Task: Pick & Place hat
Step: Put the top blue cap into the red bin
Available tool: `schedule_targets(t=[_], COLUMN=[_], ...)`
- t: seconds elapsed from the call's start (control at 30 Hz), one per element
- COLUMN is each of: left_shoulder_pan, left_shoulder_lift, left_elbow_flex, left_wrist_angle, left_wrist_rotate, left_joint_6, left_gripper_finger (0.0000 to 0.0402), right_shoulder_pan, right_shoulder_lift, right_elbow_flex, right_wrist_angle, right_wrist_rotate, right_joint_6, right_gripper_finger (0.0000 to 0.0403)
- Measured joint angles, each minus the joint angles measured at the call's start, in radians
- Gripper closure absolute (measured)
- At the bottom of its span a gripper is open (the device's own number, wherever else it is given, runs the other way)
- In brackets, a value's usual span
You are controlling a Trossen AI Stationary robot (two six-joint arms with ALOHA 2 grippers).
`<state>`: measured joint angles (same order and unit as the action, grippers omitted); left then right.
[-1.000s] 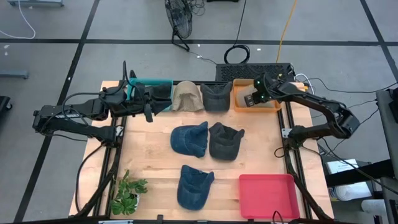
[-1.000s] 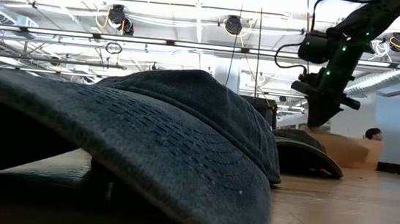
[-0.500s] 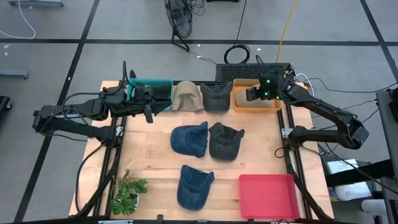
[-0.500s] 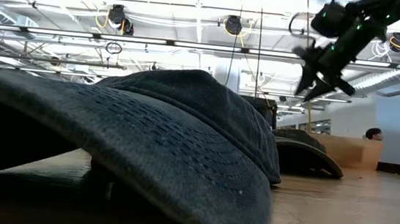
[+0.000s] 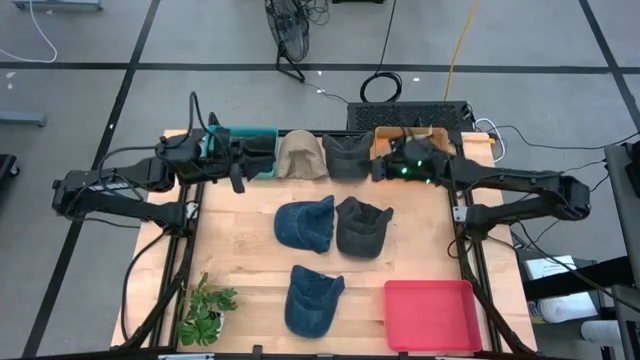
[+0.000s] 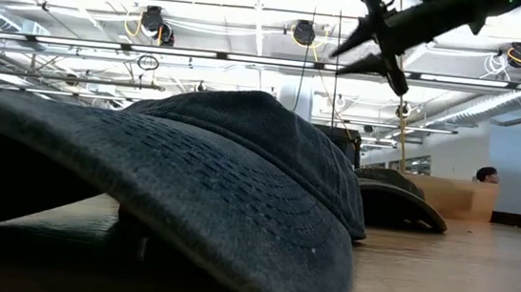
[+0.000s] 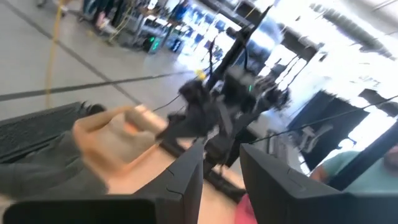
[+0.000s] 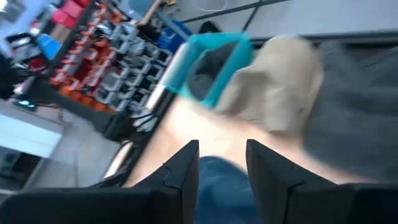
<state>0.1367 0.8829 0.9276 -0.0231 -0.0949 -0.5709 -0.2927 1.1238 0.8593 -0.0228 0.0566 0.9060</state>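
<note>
Since a second ago the right arm has swung from over the orange bin (image 5: pixel 436 137) at one o'clock toward the worktop's (image 5: pixel 240 285) back row, its right pincer (image 5: pixel 383 169) open and empty. Largest to smallest: three denim caps lie mid-worktop, blue (image 5: pixel 305 223), dark grey (image 5: pixel 362 226) and, at six o'clock, blue (image 5: pixel 312 300); a red tray (image 5: pixel 432 314) sits at five o'clock. The left pincer (image 5: pixel 237 170) waits open at eleven o'clock. A beige hat already lies in the orange bin, a dark one in the teal bin. No legible writing.

High cam is looking straight down over the whole desk (image 5: pixel 250 290). Low cam is sitting at desk-top level, looking level past a close blue cap (image 6: pixel 191 168). Both wrist cams are facing each other across the back row, sharing the tan cap (image 8: pixel 280 81).
</note>
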Motion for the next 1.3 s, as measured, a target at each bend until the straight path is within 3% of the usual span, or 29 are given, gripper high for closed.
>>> schedule_targets(t=[0.27,0.6,0.83,0.97,1.3], left_shoulder_pan=[0.027,0.028,0.029,0.028,-0.043], left_shoulder_lift=[0.0,-0.033,-0.06,-0.033,0.237], left_elbow_flex=[0.0,0.0,0.0,0.0,0.102], left_wrist_angle=[0.045,-0.004,-0.302,-0.341,-0.375], left_wrist_rotate=[0.102,0.199,0.168,0.165,0.157], left_joint_6=[0.013,0.042,0.062,-0.004,-0.122], left_gripper_finger=[0.0284,0.0284,0.0284,0.0284,0.0284], right_shoulder_pan=[0.202,0.25,0.249,0.248,0.22], right_shoulder_lift=[0.134,0.298,0.28,0.243,0.063], right_elbow_flex=[0.008,0.177,0.179,0.18,0.179], right_wrist_angle=[0.229,0.16,0.159,0.142,-0.238], right_wrist_rotate=[0.134,0.152,0.122,0.072,0.078], right_joint_6=[0.095,0.024,-0.02,-0.064,-0.114], right_gripper_finger=[0.0293,0.0294,0.0293,0.0294,0.0293])
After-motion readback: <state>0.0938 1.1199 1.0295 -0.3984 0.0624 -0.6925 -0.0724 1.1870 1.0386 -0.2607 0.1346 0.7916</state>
